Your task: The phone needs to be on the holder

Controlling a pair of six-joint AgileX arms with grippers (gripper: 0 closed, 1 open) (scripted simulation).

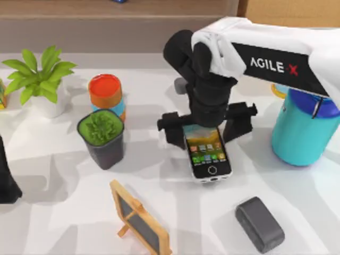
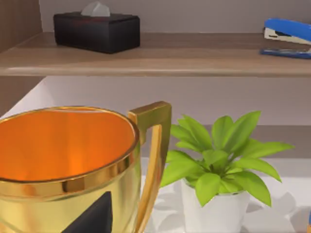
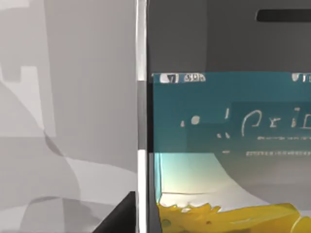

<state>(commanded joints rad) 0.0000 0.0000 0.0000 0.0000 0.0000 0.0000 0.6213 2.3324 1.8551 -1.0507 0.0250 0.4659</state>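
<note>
The phone (image 1: 208, 155) lies face up in the middle of the table, its screen lit with app icons and its round home button toward the front edge. My right gripper (image 1: 204, 127) is directly over the phone's far end and straddles it from above. In the right wrist view the phone's screen (image 3: 228, 121) and white rim are very close. The holder (image 1: 260, 223), a dark grey rounded block, stands apart at the front right, nothing on it. My left arm (image 1: 6, 180) is parked at the left edge.
Left of the phone stand a dark pot with green moss (image 1: 101, 137), an orange-lidded can (image 1: 105, 94) and a white potted plant (image 1: 40, 79). A wooden-framed mini chalkboard (image 1: 139, 219) is at the front. A teal bottle (image 1: 304, 127) stands right. A gold trophy (image 2: 68, 165) faces the left wrist.
</note>
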